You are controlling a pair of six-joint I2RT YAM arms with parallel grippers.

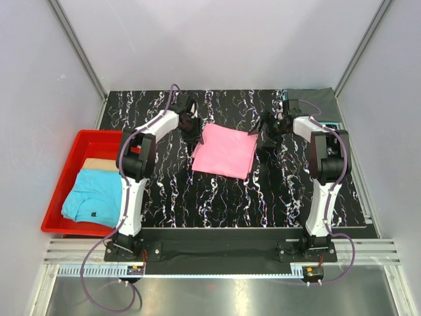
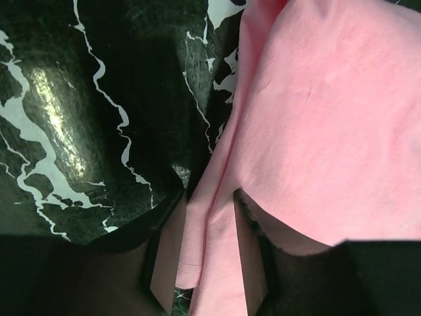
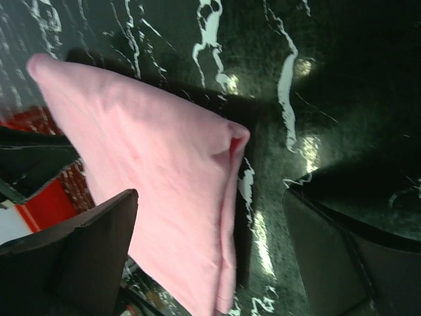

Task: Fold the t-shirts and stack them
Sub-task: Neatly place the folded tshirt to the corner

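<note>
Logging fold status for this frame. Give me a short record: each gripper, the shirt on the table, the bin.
shirt on table: pink t-shirt, folded over, mid marbled table
left gripper: part open at the pink t-shirt's left edge
right gripper: open, jaws either side of its right corner
red bin: holds a light blue t-shirt and a tan cloth

A bright pink t-shirt (image 1: 225, 151), folded into a rough rectangle, is being seen lying in the middle of the table (image 1: 197, 197), with its left edge by the part-open left gripper (image 2: 207, 263). A light blue t-shirt (image 1: 94, 196) with a small dark mark is being held, loosely folded, in the red bin (image 1: 56, 191) at the left. A dark grey one (image 1: 312, 97) is being seen flat at the far right corner.
</note>
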